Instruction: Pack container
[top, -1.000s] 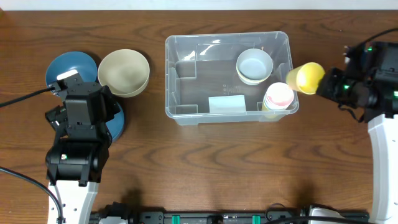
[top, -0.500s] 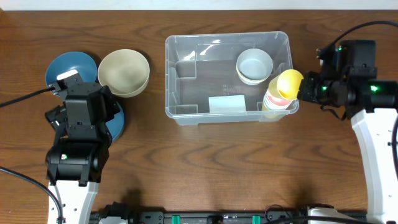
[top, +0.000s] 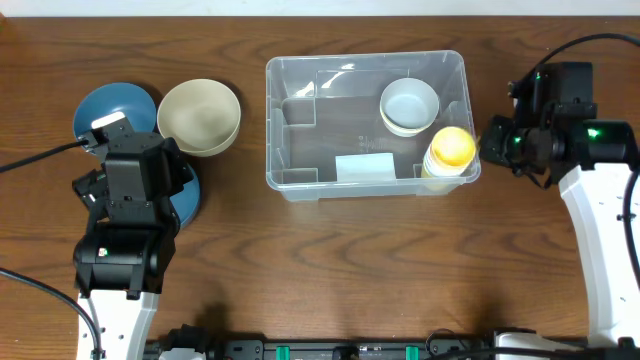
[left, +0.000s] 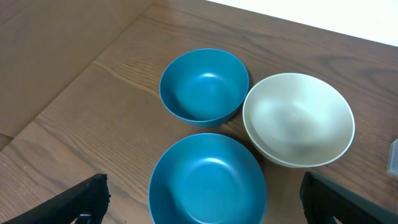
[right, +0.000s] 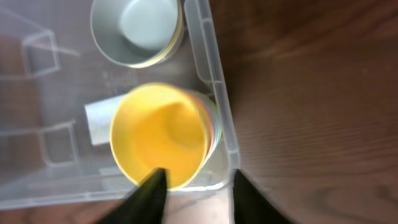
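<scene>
Right tool (right: 199, 180) hangs parted beside the container (top: 366, 57), facing the yellow cup (top: 452, 146).

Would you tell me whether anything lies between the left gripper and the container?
Yes: the beige bowl sits roughly between the left gripper and the container, by its left wall. Past the bowl, only bare table shows.

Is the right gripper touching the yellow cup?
Cannot tell. In the right wrist view a blurred finger overlaps the yellow cup, showing neither contact nor gap. Overhead, the right gripper sits close beside it, no clearer.
</scene>
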